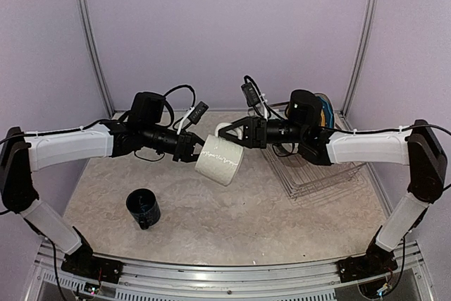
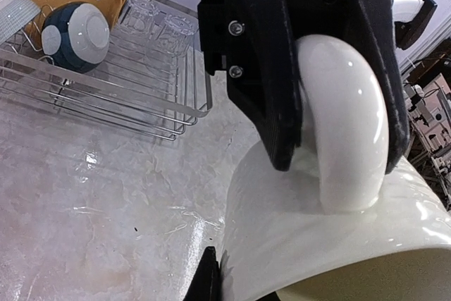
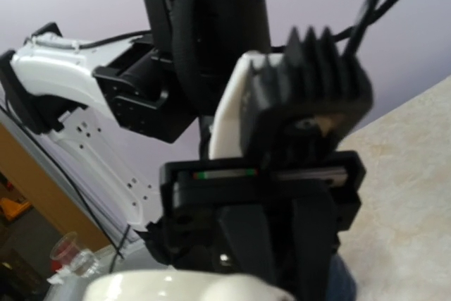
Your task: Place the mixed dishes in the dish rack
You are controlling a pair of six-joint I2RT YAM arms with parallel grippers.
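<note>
The cream mug [image 1: 220,163] hangs above the middle of the table [image 1: 282,223], left of the dish rack [image 1: 317,177], tipped on its side with its handle [image 2: 345,118] uppermost; its long axis runs roughly between the arms; the right gripper [image 1: 235,132] is clamped on the handle; the left gripper [image 1: 194,149] touches the mug's wall, but its spread is hidden; the right wrist view is blurred.

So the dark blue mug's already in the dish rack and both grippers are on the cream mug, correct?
Not quite. The dark blue mug stands on the table, outside the dish rack; the top external view shows it. The rest holds: left gripper and right gripper both meet the cream mug.
</note>
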